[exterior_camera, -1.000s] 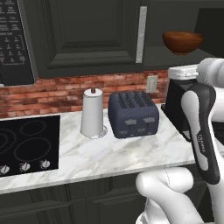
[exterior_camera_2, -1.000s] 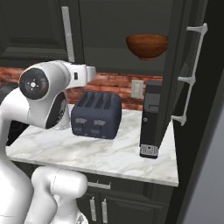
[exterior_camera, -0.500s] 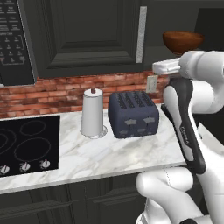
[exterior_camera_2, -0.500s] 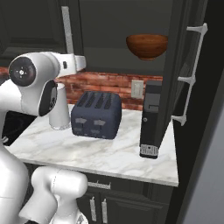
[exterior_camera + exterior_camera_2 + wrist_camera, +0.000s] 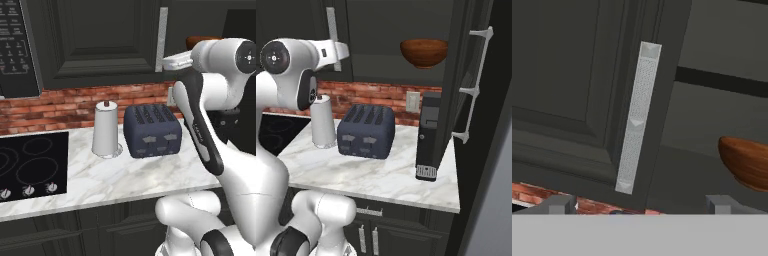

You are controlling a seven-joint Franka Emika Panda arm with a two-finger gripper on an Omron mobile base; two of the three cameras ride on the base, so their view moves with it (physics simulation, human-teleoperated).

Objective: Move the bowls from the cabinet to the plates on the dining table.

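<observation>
**Colours at the counter**

Reddish-brown bowl [image 5: 424, 53] with dark grain; near-black cabinet [image 5: 100, 45] with a silver handle [image 5: 637, 120]; red brick wall [image 5: 60, 102]; white, grey-veined counter [image 5: 381, 172]; navy toaster [image 5: 366, 131]; white paper roll [image 5: 106, 131]; black stove [image 5: 32, 165]

Left and right base views look forward and down from behind the arm, sharing toaster [image 5: 152, 131] [image 5: 366, 131] and counter [image 5: 115, 180] [image 5: 381, 172]. Hand view faces the cabinet [image 5: 577, 85] handle [image 5: 636, 120] close up.

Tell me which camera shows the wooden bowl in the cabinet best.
The right base view: the bowl sits whole on the open shelf. The hand view cuts it off at the frame's right edge; in the left base view the arm hides most of it.
</observation>
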